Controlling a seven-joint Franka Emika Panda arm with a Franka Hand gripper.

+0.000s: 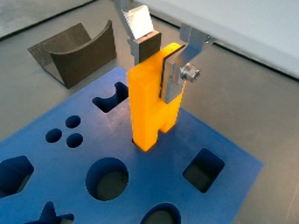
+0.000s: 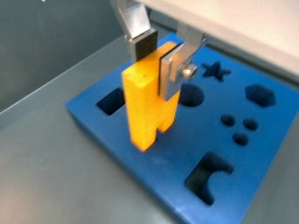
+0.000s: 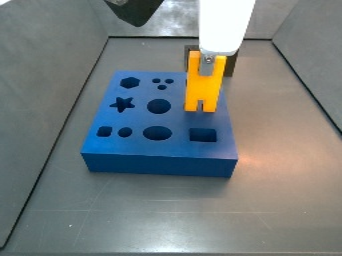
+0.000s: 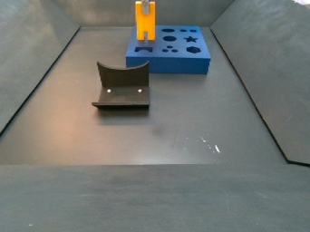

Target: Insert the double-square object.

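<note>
The double-square object [image 1: 149,105] is a tall yellow-orange bar, and my gripper [image 1: 162,66] is shut on its upper part. It hangs upright with its two slotted prongs pointing down, just over the top of the blue block [image 1: 158,175]. I cannot tell whether the prongs touch the block. It shows the same way in a wrist view [image 2: 146,105], with the gripper [image 2: 160,59] above the block [image 2: 176,157]. In a side view the bar [image 3: 201,90] stands at the far right part of the block [image 3: 154,162] under the gripper [image 3: 210,60]. In a side view the bar [image 4: 145,23] shows too.
The blue block [image 4: 182,62] has several shaped holes: star, hexagon, circles, oval, square, curved. A dark grey curved block [image 4: 121,89] lies on the floor apart from it and also shows in a wrist view [image 1: 76,52]. Grey walls enclose the floor.
</note>
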